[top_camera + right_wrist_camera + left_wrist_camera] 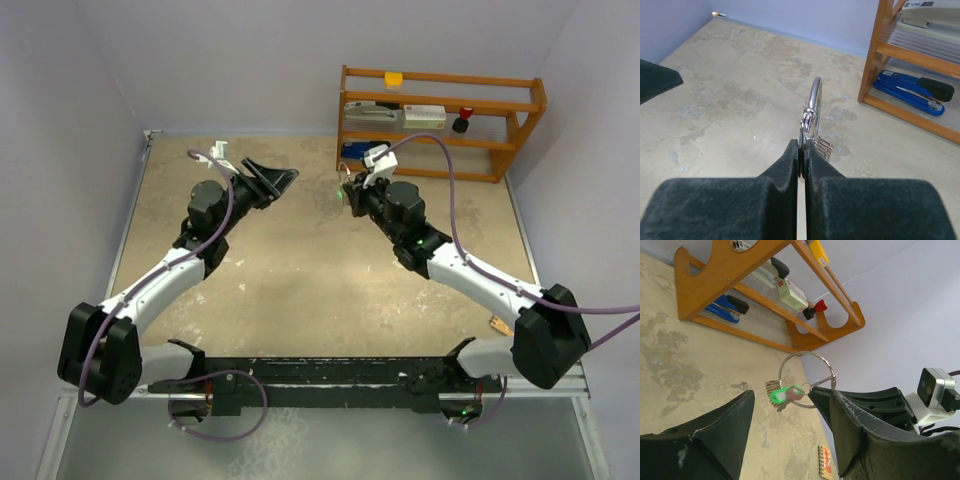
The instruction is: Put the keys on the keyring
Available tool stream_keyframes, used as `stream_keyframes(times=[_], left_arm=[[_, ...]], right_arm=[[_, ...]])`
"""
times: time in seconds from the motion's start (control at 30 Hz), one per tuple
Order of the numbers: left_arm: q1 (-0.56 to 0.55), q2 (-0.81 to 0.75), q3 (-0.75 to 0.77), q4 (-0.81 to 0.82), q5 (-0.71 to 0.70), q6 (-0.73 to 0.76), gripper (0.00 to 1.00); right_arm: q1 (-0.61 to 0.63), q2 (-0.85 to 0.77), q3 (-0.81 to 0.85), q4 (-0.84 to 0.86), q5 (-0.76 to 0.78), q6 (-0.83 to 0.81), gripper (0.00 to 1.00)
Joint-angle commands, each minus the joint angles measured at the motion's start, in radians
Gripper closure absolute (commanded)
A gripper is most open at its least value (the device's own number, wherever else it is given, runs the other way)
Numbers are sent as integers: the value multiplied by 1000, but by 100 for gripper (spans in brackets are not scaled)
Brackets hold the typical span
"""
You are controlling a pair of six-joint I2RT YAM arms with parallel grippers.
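The keyring point(806, 378), a thin silver wire ring, hangs in the air with a cluster of small silver keys point(771, 386) and a green-headed key point(785, 394) on it. My right gripper point(802, 146) is shut on the keyring point(813, 102) at its clasp, holding it edge-on above the table. In the top view that gripper point(349, 190) is at mid-table with the green key point(342, 193) at its tip. My left gripper point(268, 180) stands open to its left, and its fingers point(715, 435) frame the ring without touching it.
A wooden shelf point(440, 120) stands at the back right, holding a blue stapler point(912, 90), boxes and small items. A small orange spiral notepad point(825, 461) lies on the table. The tan tabletop point(300, 270) is bounded by light walls on the left and at the back.
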Motion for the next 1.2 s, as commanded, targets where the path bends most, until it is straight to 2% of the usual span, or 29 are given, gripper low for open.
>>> stream_keyframes(times=[0.0,0.23,0.4,0.7,1.17], left_arm=[[6,4,-12,93,13,15,42],[7,51,-28,256,84,-58,42],[4,80,-36,343,132,-102,43],[4,109,-58,433,177,-118,44],[-10,131,-53,428,190,-140,44]], right_arm=[[2,-14,50,12,-65,2,100],[1,-1,31,37,-224,-96,100],[1,9,17,73,-287,-105,100],[-4,2,-118,336,-420,-117,100],[-4,61,-85,380,-380,-104,100]])
